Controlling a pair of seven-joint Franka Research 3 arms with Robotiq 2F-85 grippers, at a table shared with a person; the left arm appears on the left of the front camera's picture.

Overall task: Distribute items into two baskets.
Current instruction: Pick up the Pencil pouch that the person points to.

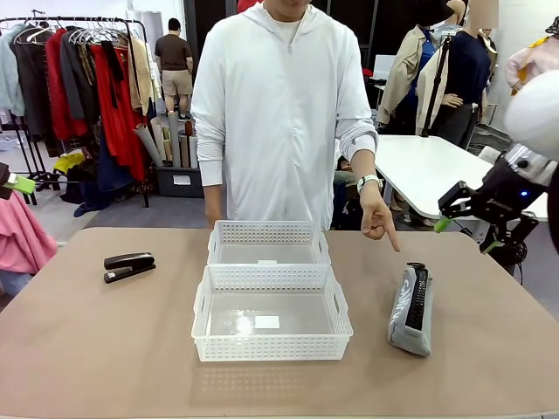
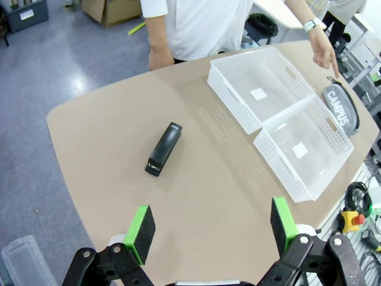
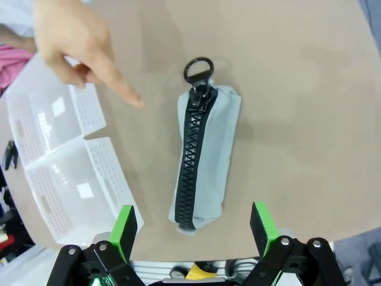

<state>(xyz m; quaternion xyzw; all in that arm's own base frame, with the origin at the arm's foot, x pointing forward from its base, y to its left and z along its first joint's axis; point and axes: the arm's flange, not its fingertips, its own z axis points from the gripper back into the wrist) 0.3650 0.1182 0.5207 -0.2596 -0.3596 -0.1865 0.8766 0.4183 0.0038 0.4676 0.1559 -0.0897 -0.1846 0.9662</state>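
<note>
one white basket (image 1: 272,347) stands mid-tabletop (image 1: 87,349), touching a second basket (image 1: 268,232) just behind it. the black stapler (image 1: 129,266) lies well to their left. the grey pouch (image 1: 410,298) lies to their right, zipper up, and a person's hand (image 1: 378,220) points a finger at its far end. the left tool (image 2: 212,226) hangs wide apart, holding nothing. the right tool (image 3: 193,228), equally wide, hovers over the pouch.
</note>
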